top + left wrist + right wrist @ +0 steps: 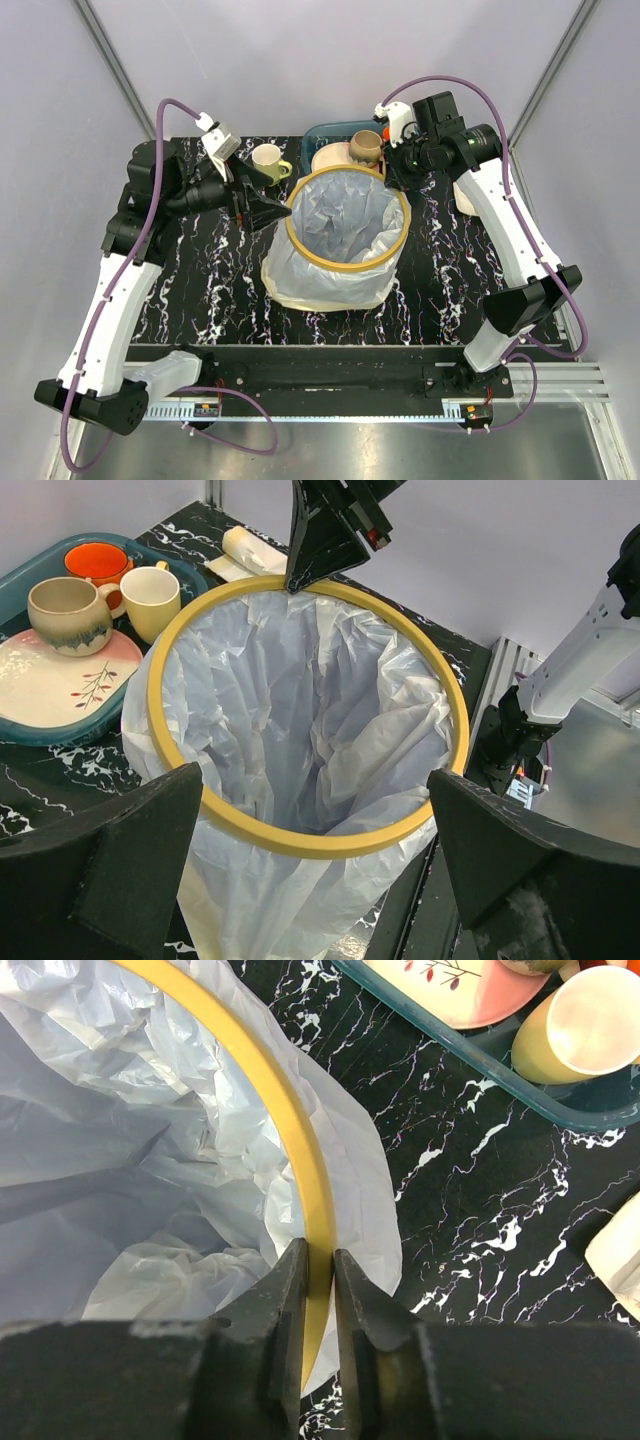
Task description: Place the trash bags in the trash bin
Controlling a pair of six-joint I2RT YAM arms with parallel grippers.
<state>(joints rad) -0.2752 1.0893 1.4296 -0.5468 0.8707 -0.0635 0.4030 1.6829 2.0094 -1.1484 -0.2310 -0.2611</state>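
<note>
The trash bin stands mid-table; only its yellow rim ring [347, 265] shows, because a large translucent cream trash bag [345, 215] lines it and hangs over its outer wall. My right gripper [318, 1260] is at the ring's far right side. Its jaws stand a narrow gap apart, one inside and one outside the ring [300, 1150] and the film. My left gripper [272, 212] hovers wide open at the ring's left side, holding nothing, and looks across the bag's mouth [310, 680]. A small pale bundle of bags [250, 552] lies on the table beyond the bin.
A teal basket [322, 132] behind the bin holds a cream plate [60, 680], a brown mug [366, 146] and a pale yellow mug [152, 598]. Another yellow mug [268, 160] stands left of it. Grey walls enclose the black marbled table [200, 290].
</note>
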